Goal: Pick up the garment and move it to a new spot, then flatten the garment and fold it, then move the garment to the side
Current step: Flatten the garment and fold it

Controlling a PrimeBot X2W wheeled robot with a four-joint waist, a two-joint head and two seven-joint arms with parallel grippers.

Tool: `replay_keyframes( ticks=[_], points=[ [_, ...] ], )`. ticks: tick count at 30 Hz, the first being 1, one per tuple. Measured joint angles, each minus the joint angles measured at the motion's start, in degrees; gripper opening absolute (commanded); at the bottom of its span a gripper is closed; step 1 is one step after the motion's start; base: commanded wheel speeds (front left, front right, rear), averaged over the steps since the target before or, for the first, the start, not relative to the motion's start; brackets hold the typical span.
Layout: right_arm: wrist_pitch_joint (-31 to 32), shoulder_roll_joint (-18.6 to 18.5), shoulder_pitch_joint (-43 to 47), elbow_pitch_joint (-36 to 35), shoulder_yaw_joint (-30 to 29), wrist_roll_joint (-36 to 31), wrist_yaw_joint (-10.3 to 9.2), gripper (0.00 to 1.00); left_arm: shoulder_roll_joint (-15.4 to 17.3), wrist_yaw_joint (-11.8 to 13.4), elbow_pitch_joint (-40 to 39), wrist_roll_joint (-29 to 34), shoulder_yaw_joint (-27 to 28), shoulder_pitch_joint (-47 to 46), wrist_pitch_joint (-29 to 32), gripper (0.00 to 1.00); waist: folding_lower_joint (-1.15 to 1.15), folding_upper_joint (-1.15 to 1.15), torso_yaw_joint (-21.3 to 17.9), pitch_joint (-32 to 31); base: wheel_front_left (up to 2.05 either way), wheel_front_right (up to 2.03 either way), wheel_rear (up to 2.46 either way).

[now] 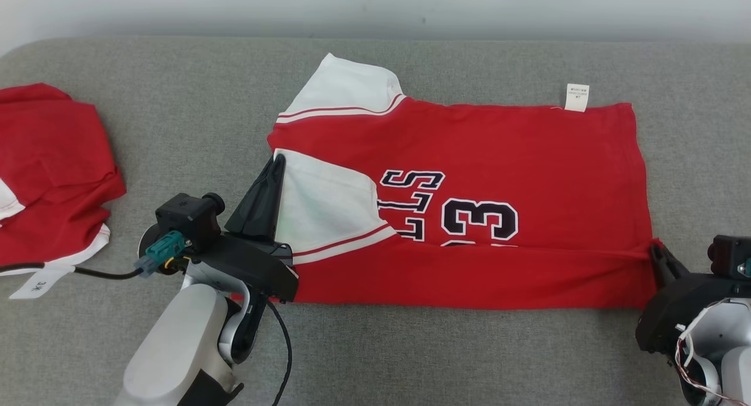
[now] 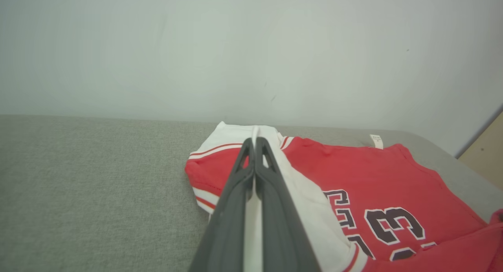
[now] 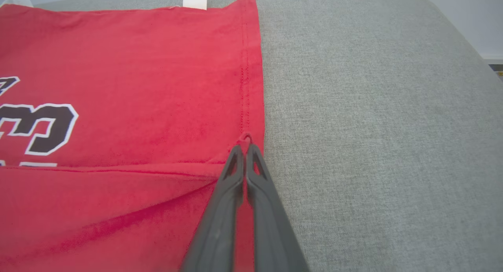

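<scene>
A red jersey (image 1: 504, 154) with white sleeves and dark numbers lies spread on the grey cushion, its near edge folded up over the print. My left gripper (image 1: 276, 162) is shut on the white sleeve (image 1: 328, 212) at the jersey's left end; in the left wrist view the gripper (image 2: 254, 140) pinches white cloth between its fingers. My right gripper (image 1: 656, 249) is shut on the red hem corner at the right end, and in the right wrist view the gripper (image 3: 244, 146) holds a pinch of the hem (image 3: 247, 87).
A second red and white garment (image 1: 53, 165) lies at the cushion's far left. A pale wall runs behind the cushion (image 1: 193, 101). Bare grey cushion stretches between the two garments and along the front edge.
</scene>
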Motion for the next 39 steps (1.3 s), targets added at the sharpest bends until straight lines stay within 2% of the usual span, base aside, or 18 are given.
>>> replay_keyframes(
  ticks=[6,7,8,9,10,18,24,31,36,39],
  points=[
    [-1.11,-0.36,-2.35,2.49,0.33,-0.94,0.0,0.0,-0.77,-0.23,0.85,0.94,0.51,-0.85,0.0,0.0,0.0,0.0,0.11,1.19,0.0,0.0,0.0],
    [-1.16,-0.45,-2.52,3.0,0.3,-1.42,0.0,0.13,-0.87,-0.23,0.56,0.93,0.16,-1.15,0.0,0.0,0.0,0.0,0.16,1.33,0.0,0.0,0.0],
    [-1.16,-0.55,-2.62,3.47,0.25,-1.76,0.0,0.91,-0.98,-0.24,-0.09,1.27,0.44,-1.32,0.0,0.47,0.0,0.0,0.22,1.45,0.0,0.0,0.0],
    [-1.24,-0.54,-2.81,3.83,-0.02,-1.87,0.0,1.0,-1.22,-0.24,-0.58,1.85,0.97,-1.46,0.0,0.87,-0.01,0.0,0.31,1.55,0.0,0.0,0.0],
    [-1.25,-0.58,-3.15,4.31,-0.29,-2.27,0.0,1.0,-1.27,-0.24,-0.99,2.76,1.47,-1.53,-0.01,1.0,-0.01,0.0,0.4,1.64,0.0,0.0,0.0],
    [-3.9,0.32,-3.8,4.27,-1.86,-3.19,0.0,1.0,-1.37,0.11,-3.33,10.12,6.2,0.2,-0.01,1.0,-0.01,0.0,0.47,0.82,0.0,0.0,0.0],
    [3.69,1.35,0.56,-1.23,-3.15,-1.35,0.0,1.0,0.96,1.62,2.67,13.16,5.2,6.97,0.76,1.0,-0.02,0.0,0.28,-1.19,0.0,0.0,0.0],
    [9.6,2.96,6.38,-9.95,-6.59,-1.33,0.0,1.0,2.08,3.63,5.41,13.5,4.44,11.75,4.81,1.0,-0.02,-0.01,0.31,-2.42,0.0,0.0,0.0],
    [11.68,4.24,7.76,-12.07,-6.9,-1.64,0.0,1.0,1.89,5.34,6.88,11.77,5.44,12.77,8.43,1.0,-0.02,-0.01,-0.39,-2.58,0.0,0.0,0.0],
    [12.47,4.79,8.23,-12.35,-6.67,-1.66,0.0,1.0,1.53,5.26,6.91,10.94,5.65,12.8,9.11,1.0,-0.02,-0.01,-0.69,-2.47,0.0,0.0,0.0]
  ],
)
